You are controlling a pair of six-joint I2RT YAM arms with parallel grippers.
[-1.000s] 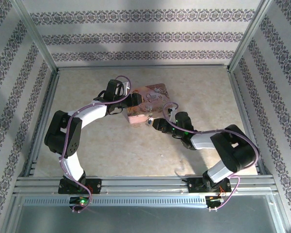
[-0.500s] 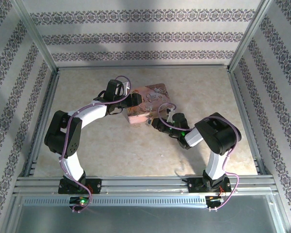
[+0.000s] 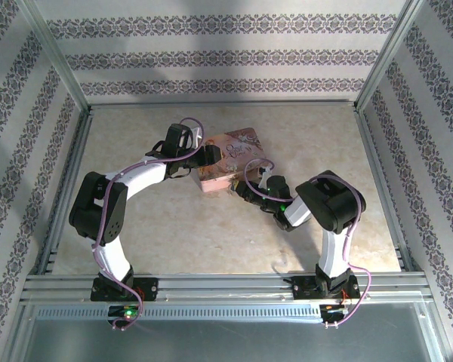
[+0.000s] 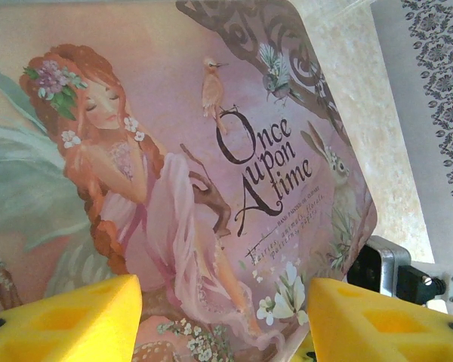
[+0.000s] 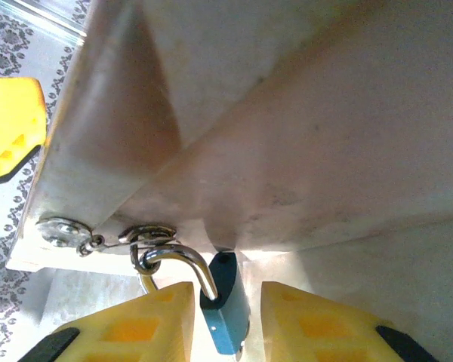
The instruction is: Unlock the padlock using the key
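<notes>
The blue padlock (image 5: pixel 230 317) hangs at the pink tin's (image 3: pixel 236 153) near edge, its silvery shackle (image 5: pixel 183 258) hooked through a small metal ring (image 5: pixel 147 234). One shackle end is out of the body. My right gripper (image 5: pixel 226 324) is open, its yellow fingers on either side of the padlock body with a thin gap on the right. From above, the right gripper (image 3: pixel 240 188) sits just beside the padlock (image 3: pixel 231 188). My left gripper (image 4: pixel 223 324) is open, its fingers wide apart at the tin's illustrated lid (image 4: pixel 181 151). The key is hidden.
The tin's pale side wall fills the space above the padlock, with a left fingertip (image 5: pixel 7 121) beside it. My right arm's elbow (image 3: pixel 332 200) is folded up close behind the gripper. Metal frame posts and patterned walls (image 3: pixel 211 56) enclose the beige table (image 3: pixel 158 234).
My right arm's elbow has swung left and folded up, and its gripper has edged closer to the tin's near edge. The left arm and the tin have stayed put.
</notes>
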